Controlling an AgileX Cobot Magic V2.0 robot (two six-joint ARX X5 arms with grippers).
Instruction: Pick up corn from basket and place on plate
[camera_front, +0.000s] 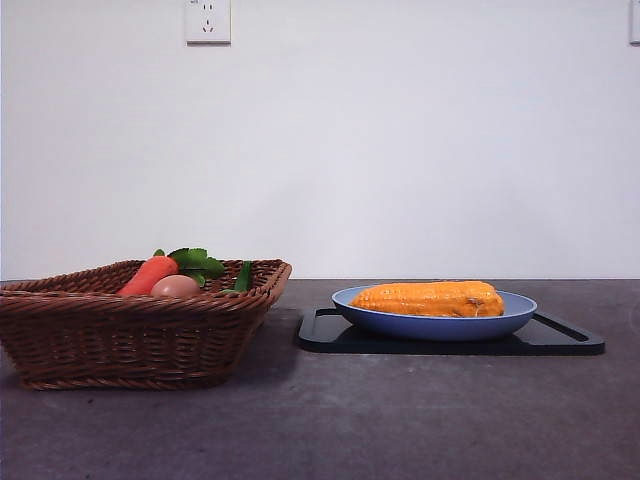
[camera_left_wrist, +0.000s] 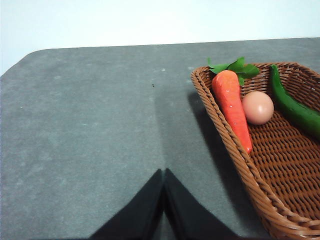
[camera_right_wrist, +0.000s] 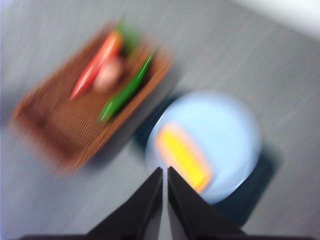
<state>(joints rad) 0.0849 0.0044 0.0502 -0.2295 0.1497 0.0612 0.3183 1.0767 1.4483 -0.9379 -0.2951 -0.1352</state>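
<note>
Wicker sits closest to the low camera: the basket (camera_front: 140, 325) at one end of the counter (camera_front: 400, 430), holding only a carrot (camera_front: 148, 275), a pinkish egg-shaped thing (camera_front: 176, 286) and something long and green (camera_left_wrist: 295, 107). Beside it, on a black tray (camera_front: 560, 338), is the plate (camera_front: 500, 320), and the corn (camera_front: 428, 299) already lies in it, long axis level and running across the front view.

From the blurred right wrist view, the right end effector (camera_right_wrist: 165, 172) hangs high above the counter, jaws pressed together and empty, with the corn (camera_right_wrist: 184, 156) below and just ahead of its tips, cob angled across the plate (camera_right_wrist: 235, 135). The left end effector (camera_left_wrist: 164, 175), also clenched on nothing, waits over bare counter beside the basket (camera_left_wrist: 240, 165), well apart from the plate. So the right arm is nearer the corn, and I judge that nothing remains to be carried.
</note>
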